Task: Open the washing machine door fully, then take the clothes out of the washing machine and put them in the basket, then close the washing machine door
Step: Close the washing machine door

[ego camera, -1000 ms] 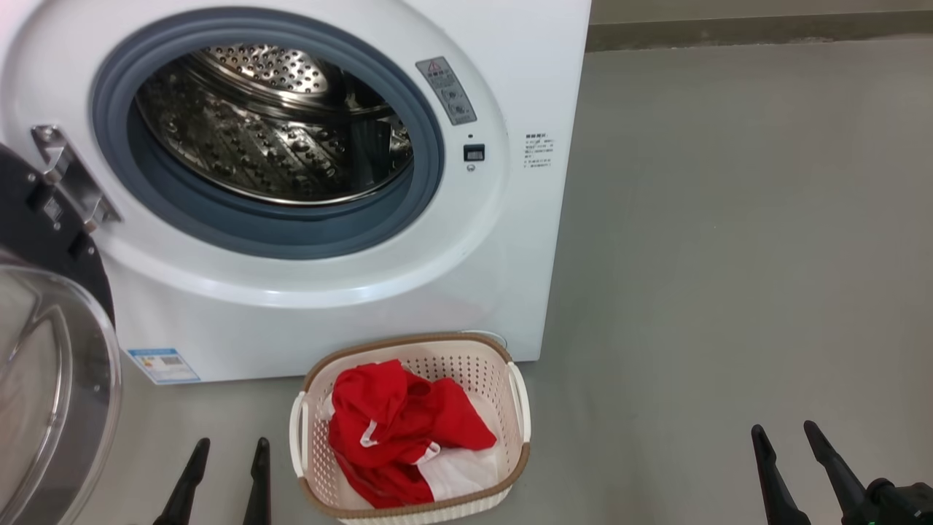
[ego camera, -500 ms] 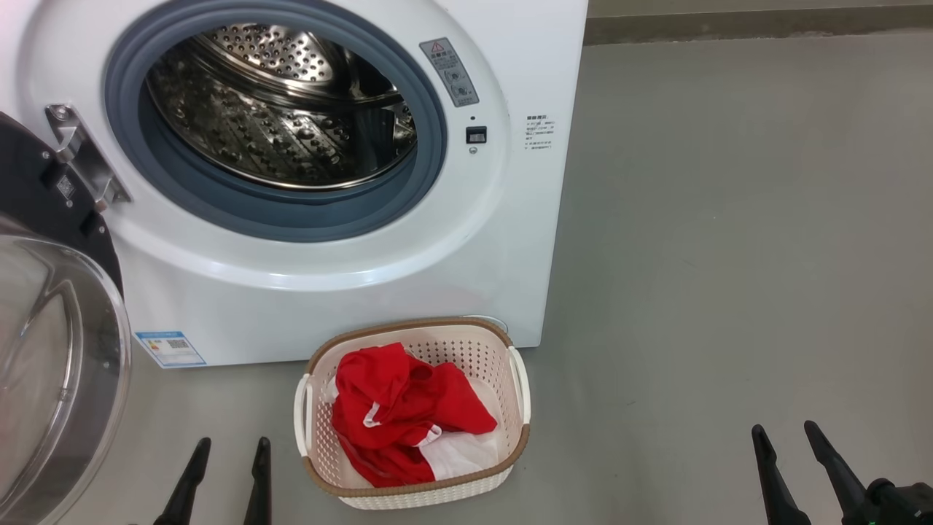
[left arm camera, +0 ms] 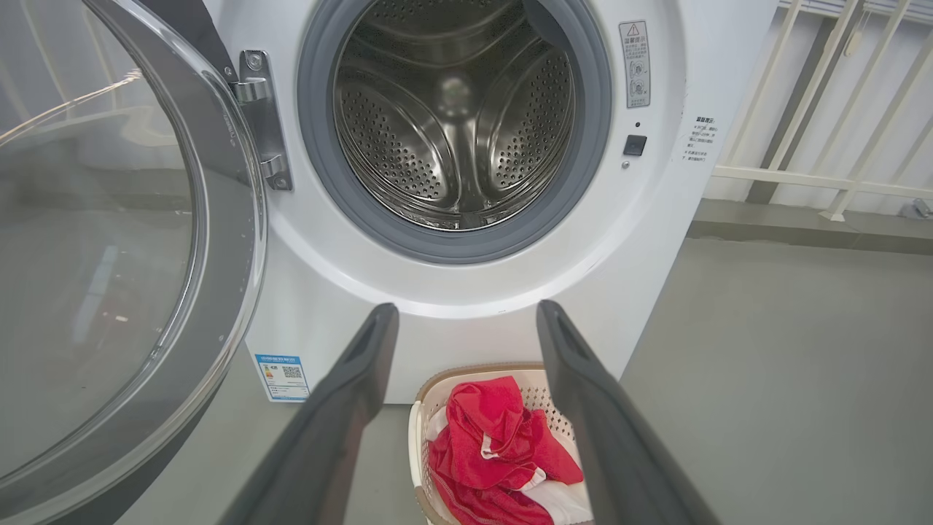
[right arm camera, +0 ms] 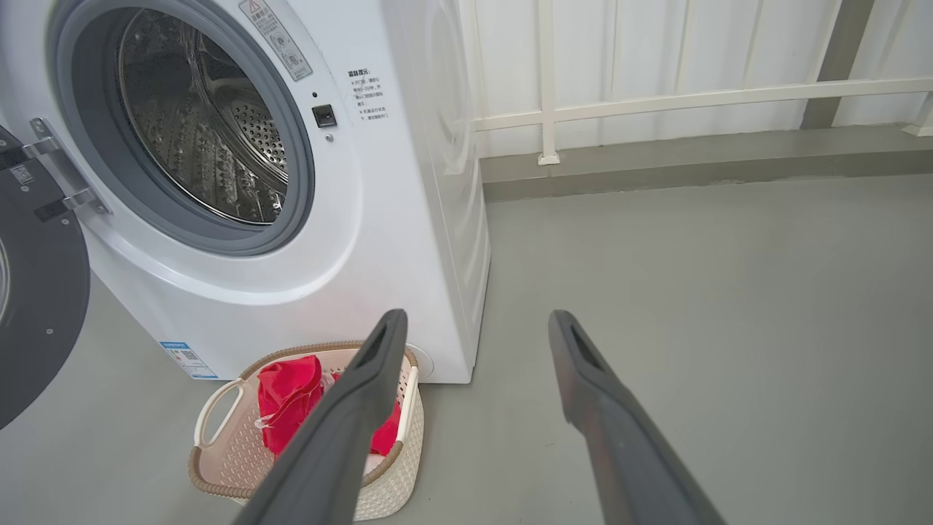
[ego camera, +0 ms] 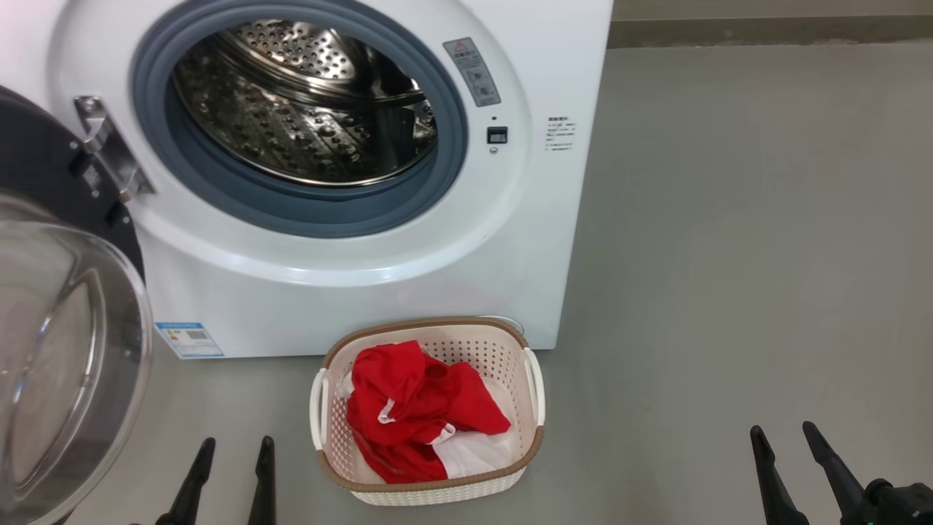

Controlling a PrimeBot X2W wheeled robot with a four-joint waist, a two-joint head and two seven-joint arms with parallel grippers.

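Head view: the clothes lie in the basket at lower centre, before the washing machine; the left pincer and right pincer gape empty at the bottom corners. Left wrist view: the drum looks bare, so closing seems due: the washing machine door, wide open at left, needs pushing shut. Right wrist view: the clothes sit at lower left.

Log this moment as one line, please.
door: open | drum: empty | clothes: in basket | left hand: open, free | right hand: open, free | next: close door
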